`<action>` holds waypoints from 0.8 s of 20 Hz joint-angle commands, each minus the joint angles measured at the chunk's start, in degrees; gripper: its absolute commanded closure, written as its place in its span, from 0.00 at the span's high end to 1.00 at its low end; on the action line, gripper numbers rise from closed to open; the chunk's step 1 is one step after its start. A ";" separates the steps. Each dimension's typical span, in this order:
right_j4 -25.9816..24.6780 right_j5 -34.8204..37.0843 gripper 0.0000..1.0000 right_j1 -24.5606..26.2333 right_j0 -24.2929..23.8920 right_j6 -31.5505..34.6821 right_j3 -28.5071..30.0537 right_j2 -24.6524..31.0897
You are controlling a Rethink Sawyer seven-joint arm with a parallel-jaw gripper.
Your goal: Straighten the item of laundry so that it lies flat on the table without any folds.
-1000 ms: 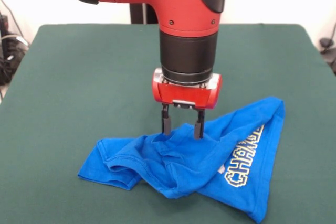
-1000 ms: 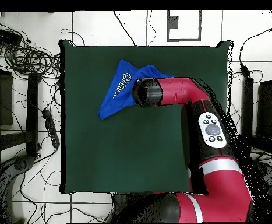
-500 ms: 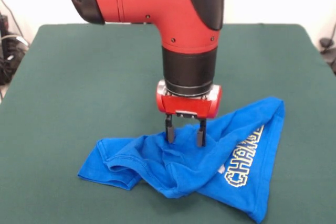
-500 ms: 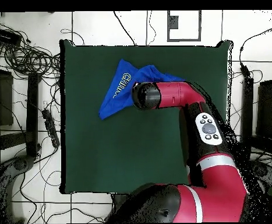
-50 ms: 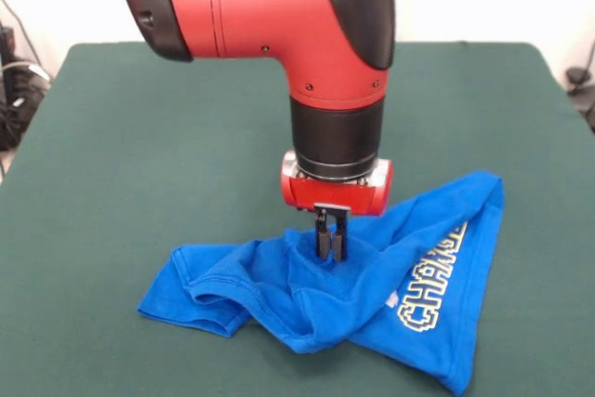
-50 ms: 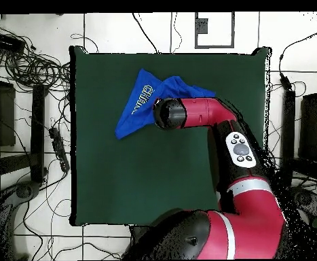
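So my claw (image 5: 331, 244) is down on the shirt right now, its two black fingers pinched together on a little ridge of blue fabric near the middle of the bundle. They look clamped on the cloth, tips sunk into a crease. From above you can't see the claw at all, my own red arm covers it.

The T-shirt (image 5: 372, 276) is bright blue, thin soft knit, and it's nowhere near flat. It's bunched into a rough triangle shape spreading out from under the claw to both sides. In the front view, the side to my left of the claw has lettering in blocky pixel style, yellow outline with pale fill, running up at a slant. I can read "CHA" clearly enough, and the rest is lost in the fold. To my right of the claw the fabric is doubled over on itself, with a stitched hem curling round like a sleeve or neck opening, and there are soft wrinkles all round the pinch point.

Above the claw is my red wrist block, then a black cylinder, then the fat glossy red elbow.

Everything sits on the bench (image 5: 139, 137), covered in dark green felt-like cloth, matte and smooth. In the overhead view the shirt (image 6: 139, 102) lies toward the bench's (image 6: 134, 177) far edge from my base, with most of the green bare.
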 commanded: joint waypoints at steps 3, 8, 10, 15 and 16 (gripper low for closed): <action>-1.19 -2.41 0.00 -0.20 1.92 0.35 4.41 0.95; -1.16 -2.63 0.00 -0.80 2.40 1.23 4.62 0.41; -1.00 -2.37 0.00 -1.01 2.56 1.56 4.72 0.21; 1.53 2.63 0.00 -8.16 2.10 1.05 8.09 0.74; 2.40 4.77 0.00 -9.98 1.78 0.47 8.65 0.99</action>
